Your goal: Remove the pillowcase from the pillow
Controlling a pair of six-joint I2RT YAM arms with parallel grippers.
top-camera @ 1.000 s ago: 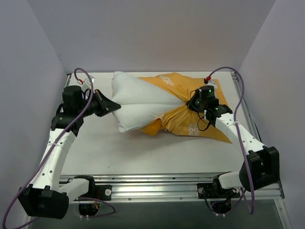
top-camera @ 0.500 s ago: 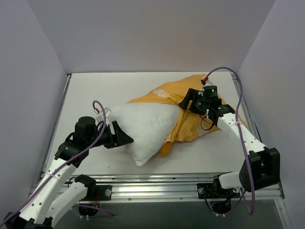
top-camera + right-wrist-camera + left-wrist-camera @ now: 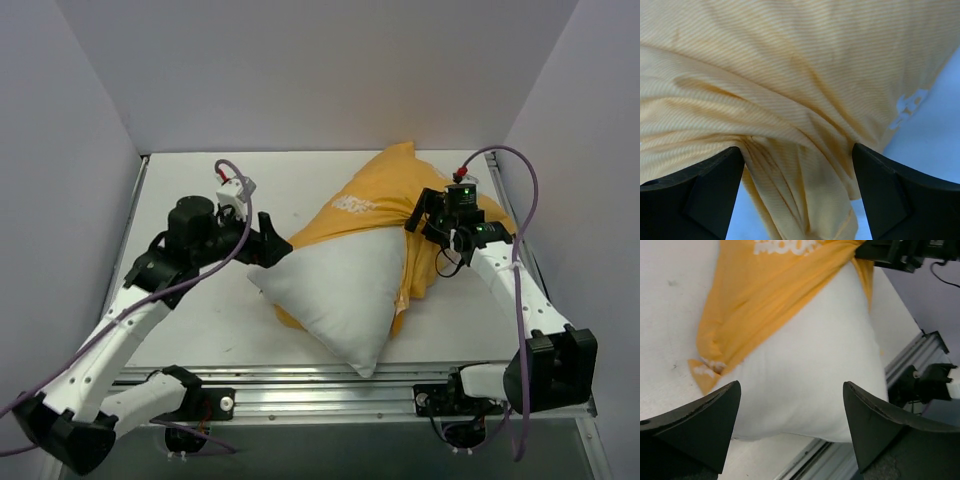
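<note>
While lying on the worktop (image 3: 200,190) near the front rail (image 3: 330,385), white pillow (image 3: 345,295) half out of orange pillowcase (image 3: 375,195), pillowcase bunched behind and right of it, left pincer (image 3: 282,246) released, jaws spread just beside pillow's left corner, right pincer (image 3: 426,214) released, jaws spread facing pillowcase folds

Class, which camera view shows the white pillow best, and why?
Top external: the pillow shows its whole bare end, the rest inside the pillowcase. The left wrist view crops it between the fingers; the right wrist view shows only orange cloth.
</note>
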